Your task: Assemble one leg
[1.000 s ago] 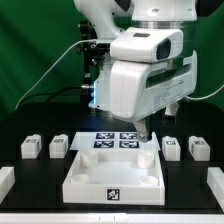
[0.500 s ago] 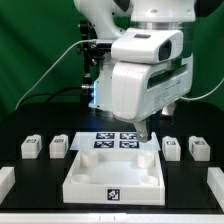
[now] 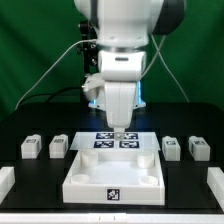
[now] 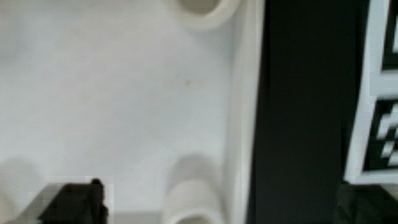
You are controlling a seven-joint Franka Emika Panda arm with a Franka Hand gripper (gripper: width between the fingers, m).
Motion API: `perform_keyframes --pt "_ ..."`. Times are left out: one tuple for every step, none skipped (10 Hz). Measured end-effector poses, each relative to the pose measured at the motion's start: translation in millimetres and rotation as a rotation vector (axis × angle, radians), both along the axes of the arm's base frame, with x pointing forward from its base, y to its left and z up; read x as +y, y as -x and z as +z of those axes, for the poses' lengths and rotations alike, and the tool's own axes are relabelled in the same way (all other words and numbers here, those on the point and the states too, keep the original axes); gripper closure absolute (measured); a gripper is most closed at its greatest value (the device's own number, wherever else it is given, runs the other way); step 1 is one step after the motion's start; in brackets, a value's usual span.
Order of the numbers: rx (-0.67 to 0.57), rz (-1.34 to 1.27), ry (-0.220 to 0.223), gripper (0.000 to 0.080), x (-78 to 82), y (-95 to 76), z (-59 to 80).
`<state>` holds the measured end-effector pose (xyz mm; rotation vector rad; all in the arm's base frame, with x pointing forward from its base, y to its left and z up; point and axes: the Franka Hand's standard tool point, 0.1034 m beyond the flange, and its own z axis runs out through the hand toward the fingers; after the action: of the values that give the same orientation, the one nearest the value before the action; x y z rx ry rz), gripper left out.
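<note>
**A:** Where is the tool [image 3: 121,126]?

**B:** It hangs over the far edge of the white panel [image 3: 113,176], just short of the marker board.

**A:** Open or closed?

**B:** Open (the wrist view catches two dark fingers [image 4: 71,203], wide apart).

**A:** And the legs?

**B:** All four rest on the black bench [image 3: 38,174], and none is gripped. On the exterior view's left stand the outer left leg [image 3: 30,148] and the inner left leg [image 3: 58,146]. On the exterior view's right stand the inner right leg [image 3: 170,147] and the outer right leg [image 3: 198,148]. The pairs flank the marker board, well apart from the tool.
</note>
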<state>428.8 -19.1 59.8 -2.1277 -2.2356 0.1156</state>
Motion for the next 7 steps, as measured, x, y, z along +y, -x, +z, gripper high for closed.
perform_keyframes --pt "0.009 -0.012 -0.007 0.0150 1.5 2.5 -13.5" --pt "0.015 -0.056 -0.009 0.0150 6.6 4.3 -25.5" --pt "0.035 -0.088 -0.011 0.0150 10.1 7.9 -38.2" --pt "0.043 -0.104 -0.013 0.0150 12.1 9.3 -46.7" --pt "0.042 -0.106 -0.015 0.0150 11.9 9.9 -50.0" --pt "0.042 -0.107 -0.015 0.0271 11.5 9.8 -49.8" --pt "0.042 -0.108 -0.015 0.0271 11.4 9.9 -49.9"
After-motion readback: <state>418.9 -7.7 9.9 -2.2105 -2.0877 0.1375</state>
